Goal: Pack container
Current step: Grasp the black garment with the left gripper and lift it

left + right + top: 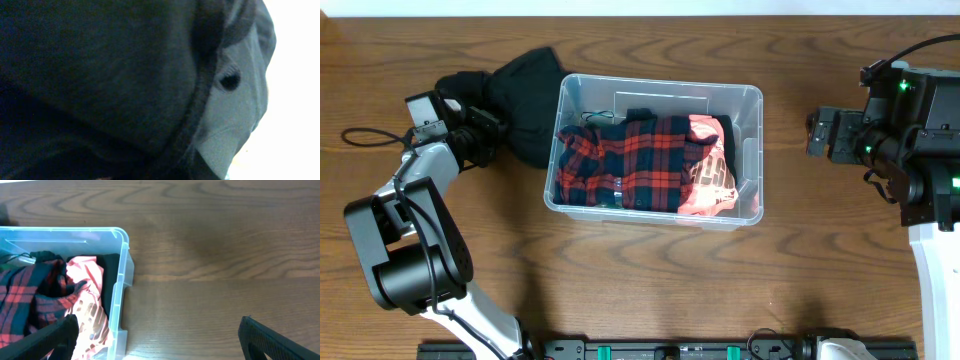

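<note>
The clear container stands mid-table and holds a red plaid shirt and a pink patterned garment. It also shows in the right wrist view. A black garment lies bunched against the container's left wall. My left gripper is buried in it. In the left wrist view the black garment fills the frame and hides the fingers. My right gripper is open and empty to the right of the container, and its fingers are spread wide over bare wood in the right wrist view.
The wooden table runs all round the container. A black cable loops at the far left. A black rail runs along the front edge.
</note>
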Controlling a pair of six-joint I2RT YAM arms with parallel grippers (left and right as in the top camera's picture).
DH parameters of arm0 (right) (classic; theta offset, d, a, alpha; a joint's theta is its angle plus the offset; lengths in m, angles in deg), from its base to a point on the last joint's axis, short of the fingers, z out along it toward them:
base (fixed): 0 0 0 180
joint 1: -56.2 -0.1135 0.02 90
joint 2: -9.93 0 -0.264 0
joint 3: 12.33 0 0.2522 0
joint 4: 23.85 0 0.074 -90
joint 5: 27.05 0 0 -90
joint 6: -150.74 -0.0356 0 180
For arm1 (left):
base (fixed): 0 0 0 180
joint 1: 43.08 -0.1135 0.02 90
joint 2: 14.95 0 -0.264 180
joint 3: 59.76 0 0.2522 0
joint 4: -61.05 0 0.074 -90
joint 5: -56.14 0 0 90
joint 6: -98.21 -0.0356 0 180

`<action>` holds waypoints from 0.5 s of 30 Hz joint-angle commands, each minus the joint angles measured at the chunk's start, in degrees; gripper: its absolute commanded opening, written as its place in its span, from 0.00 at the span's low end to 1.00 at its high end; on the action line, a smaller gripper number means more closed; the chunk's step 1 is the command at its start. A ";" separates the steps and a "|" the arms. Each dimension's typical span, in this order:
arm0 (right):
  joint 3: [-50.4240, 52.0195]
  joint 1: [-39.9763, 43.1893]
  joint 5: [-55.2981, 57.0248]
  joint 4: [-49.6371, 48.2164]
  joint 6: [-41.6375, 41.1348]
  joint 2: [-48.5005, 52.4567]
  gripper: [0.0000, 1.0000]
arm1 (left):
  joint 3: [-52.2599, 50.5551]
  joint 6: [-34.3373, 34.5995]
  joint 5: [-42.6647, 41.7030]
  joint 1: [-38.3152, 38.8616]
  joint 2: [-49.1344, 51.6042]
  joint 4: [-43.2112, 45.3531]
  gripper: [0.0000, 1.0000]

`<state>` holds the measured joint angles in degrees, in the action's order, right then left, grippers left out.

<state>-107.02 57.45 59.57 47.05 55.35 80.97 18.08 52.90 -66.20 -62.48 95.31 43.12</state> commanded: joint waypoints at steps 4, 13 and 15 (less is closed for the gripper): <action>0.07 0.22 0.15 -0.11 0.81 0.22 0.99 | -0.17 -1.40 -5.03 0.09 -2.89 1.68 0.06; 0.07 0.22 0.17 -0.13 0.81 0.22 0.99 | 1.11 -3.74 -6.54 0.22 -24.79 1.90 0.06; 0.07 0.24 0.20 -0.11 0.81 0.22 0.99 | 1.11 -3.72 -6.95 0.26 -30.01 1.90 0.06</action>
<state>-107.02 57.48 59.57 47.08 55.37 81.04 17.22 51.26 -69.08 -62.41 74.10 42.95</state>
